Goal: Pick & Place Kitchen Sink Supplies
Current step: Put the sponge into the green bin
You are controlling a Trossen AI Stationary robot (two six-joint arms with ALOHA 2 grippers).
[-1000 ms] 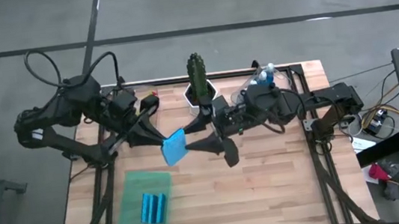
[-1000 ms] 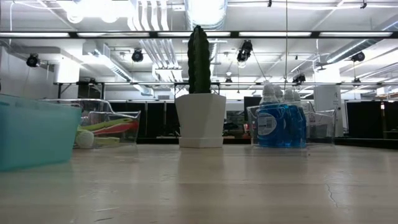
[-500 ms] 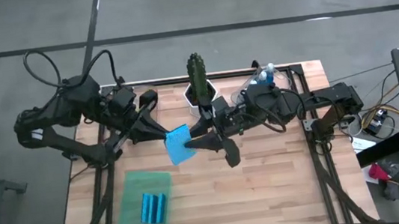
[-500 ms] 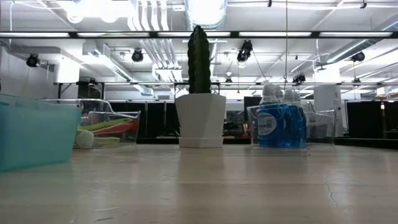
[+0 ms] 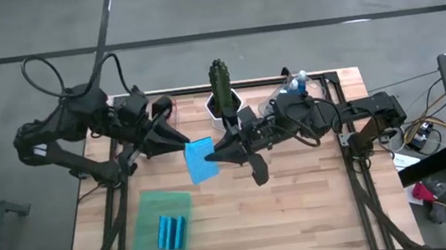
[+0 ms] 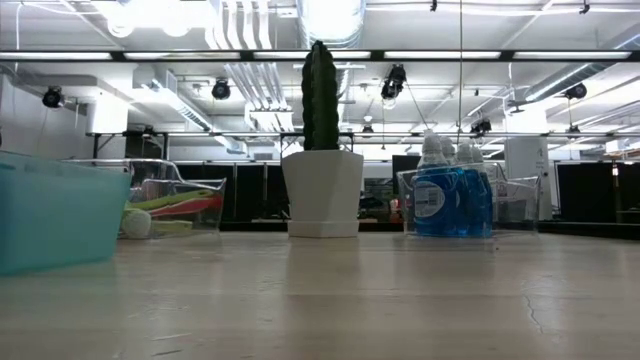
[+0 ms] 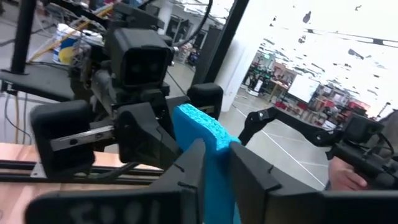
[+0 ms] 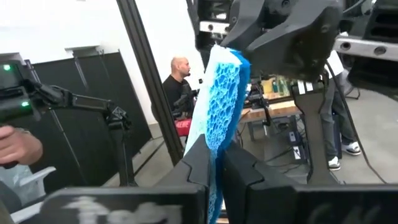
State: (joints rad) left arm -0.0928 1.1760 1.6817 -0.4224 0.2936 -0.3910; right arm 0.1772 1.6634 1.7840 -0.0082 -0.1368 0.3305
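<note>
A flat blue sponge (image 5: 202,160) is held in the air above the middle of the table (image 5: 317,207), pinched from both sides at once. The left gripper (image 5: 181,143) is closed on its left edge, and the right gripper (image 5: 216,153) is closed on its right edge. In the left wrist view the sponge (image 7: 208,146) is seen clamped between two dark fingers (image 7: 186,171), with the other arm's gripper just behind it. In the right wrist view the porous sponge (image 8: 219,102) is likewise squeezed between that arm's fingers (image 8: 239,168).

Near the front left corner a green tray (image 5: 148,247) is set on the table, with more blue sponges (image 5: 171,231) stacked in it. At the far edge a cactus (image 5: 219,83) in a white pot is placed, with blue bottles (image 6: 452,197) in a clear bin to its right and brushes (image 6: 170,207) in a clear bin to its left. People are seen in the room behind.
</note>
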